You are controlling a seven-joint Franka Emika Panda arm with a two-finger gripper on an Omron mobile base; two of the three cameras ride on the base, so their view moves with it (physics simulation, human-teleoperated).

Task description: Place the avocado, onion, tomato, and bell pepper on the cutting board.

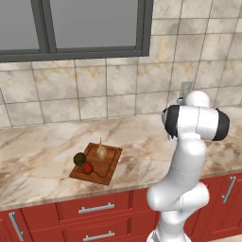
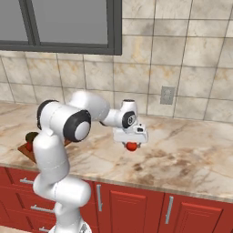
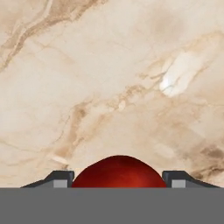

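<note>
The marble counter [image 2: 191, 141] lies bare and open all around the gripper [image 2: 132, 144] and off to the right. Far left, the cutting board [image 1: 109, 165] is crowded at its near-left end by the avocado [image 1: 79, 158] and a red vegetable [image 1: 87, 168], with the onion at the back middle; its right half stays free.

1 board [image 1: 109, 166], 4 veg

kitchen: marble counter [image 1: 42, 156], tiled wall [image 1: 108, 85], red cabinets [image 2: 136, 205], window [image 1: 71, 23].

Beige marble countertop [image 1: 42, 142] runs over glossy red cabinet drawers [image 1: 94, 212], tan tiled wall [image 1: 94, 90] behind, grey-framed window [image 1: 71, 28] up top, outlet [image 2: 167, 95] right.
</note>
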